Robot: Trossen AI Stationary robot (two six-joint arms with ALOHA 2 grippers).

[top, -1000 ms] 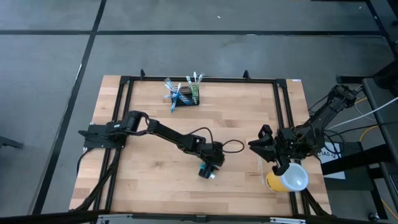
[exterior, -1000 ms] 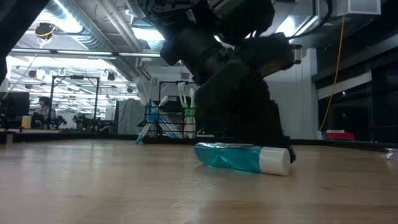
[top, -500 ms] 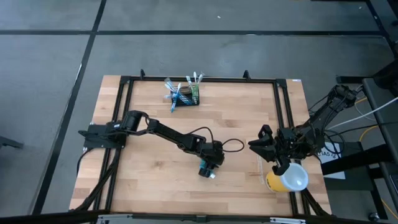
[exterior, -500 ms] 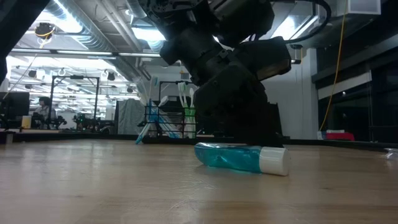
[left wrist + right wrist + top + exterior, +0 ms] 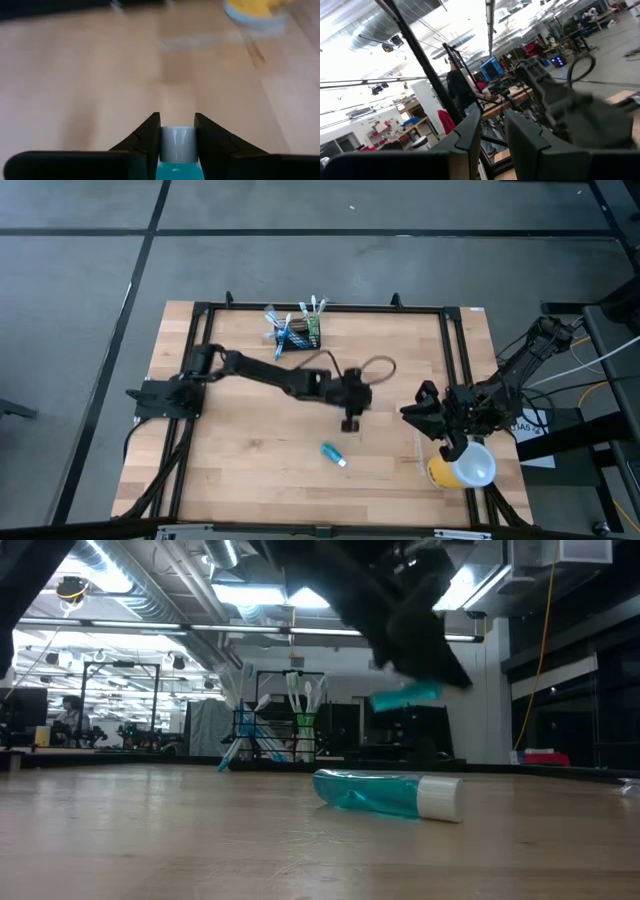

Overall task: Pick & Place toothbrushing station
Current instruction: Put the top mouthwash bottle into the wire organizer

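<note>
The left gripper [image 5: 177, 118] is clamping a blue-green tube [image 5: 177, 147] by its white cap, fingers partly closed with the tube filling the gap between them. In the high view this gripper [image 5: 352, 422] is hanging over the table [image 5: 250, 470], well apart from the holder [image 5: 299, 333], on the side nearer the camera's bottom edge. The low view is showing the tube [image 5: 405, 695] in the air, tilted, clear of the wood. A second tube [image 5: 333, 454] is lying flat on the table, farther again from the holder.

The holder is sitting at the table's far edge with several toothbrushes [image 5: 285, 340] leaning out of it.

The tube is looking soft and smooth, so a hard squeeze is likely denting it, and a grip next to the stiff cap shoulder is probably the safest spot. The holder is looking light and rigid, a low mesh box, likely tipping or sliding if nudged; entering from above, clear of the brushes, seems wise.

The right gripper [image 5: 440, 420] is waiting far from the holder, just beside a yellow cup [image 5: 462, 465], its fingers [image 5: 470, 137] standing a little apart with nothing between them.
</note>
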